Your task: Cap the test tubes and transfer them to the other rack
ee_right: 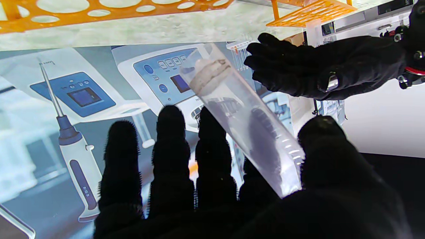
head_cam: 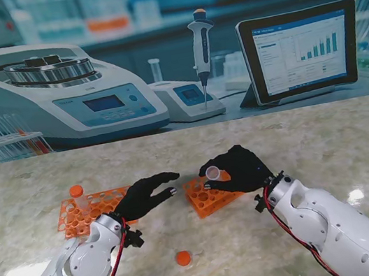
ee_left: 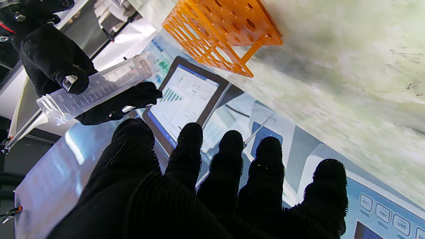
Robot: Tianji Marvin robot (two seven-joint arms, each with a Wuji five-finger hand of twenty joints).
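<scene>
My right hand [head_cam: 241, 169] is closing on a clear, uncapped test tube [head_cam: 212, 173], held tilted above the right orange rack [head_cam: 206, 202]. The tube [ee_left: 94, 88] has printed graduations and its open mouth faces up; in the right wrist view the tube [ee_right: 242, 132] lies between thumb and fingers. My left hand [head_cam: 146, 195] hovers open, fingers spread, a short way left of the tube and holds nothing. A loose orange cap [head_cam: 183, 257] lies on the table nearer to me. The left orange rack [head_cam: 84, 215] carries an orange-capped tube [head_cam: 76, 191] at its far corner.
A centrifuge [head_cam: 57, 95], a small device with a pipette [head_cam: 200, 43] and a tablet [head_cam: 301, 51] stand along the back behind the marble table [head_cam: 328, 149]. Both racks show several vacant holes.
</scene>
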